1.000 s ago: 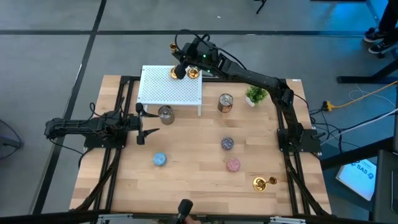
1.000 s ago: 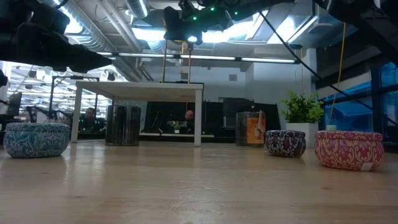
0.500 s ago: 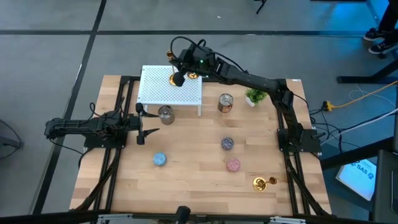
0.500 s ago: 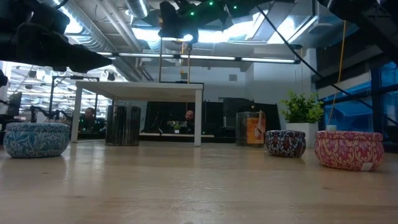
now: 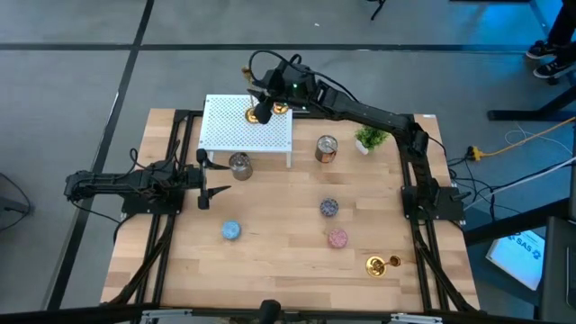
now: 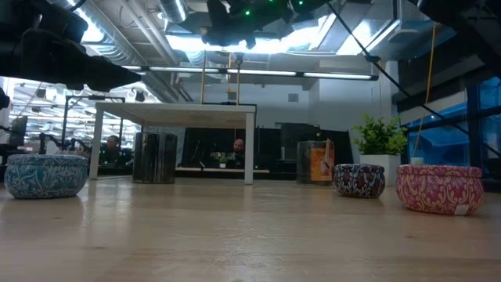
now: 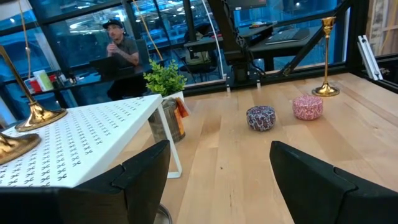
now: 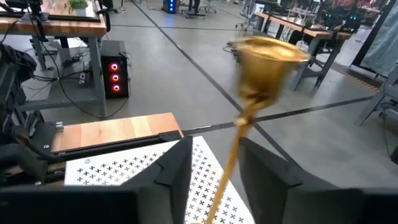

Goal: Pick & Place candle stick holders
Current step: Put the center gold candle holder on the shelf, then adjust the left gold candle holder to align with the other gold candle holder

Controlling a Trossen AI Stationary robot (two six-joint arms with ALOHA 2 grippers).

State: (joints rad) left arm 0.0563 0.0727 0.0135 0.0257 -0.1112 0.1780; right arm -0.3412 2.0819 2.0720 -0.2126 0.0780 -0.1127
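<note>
Over the white shelf (image 5: pixel 236 130), the right end effector (image 5: pixel 263 112) is loosening around a candlestick (image 8: pixel 252 118); backing straight out avoids tipping it.

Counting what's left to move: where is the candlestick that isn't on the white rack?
In the high view the remaining candlestick stands at the table's near right corner, in front and to the right of the pink tin, far from the white rack.

White perforated stand (image 5: pixel 243 128) near the table's (image 5: pixel 279 270) far left corner; silver tin (image 5: pixel 239 166) just before its front edge. Copper tin (image 5: pixel 326 148) and potted plant (image 5: pixel 369 139) toward the far right corner. Blue disc (image 5: pixel 231 230), speckled disc (image 5: pixel 329 208) and pink disc (image 5: pixel 337 238) spread across the middle.
</note>
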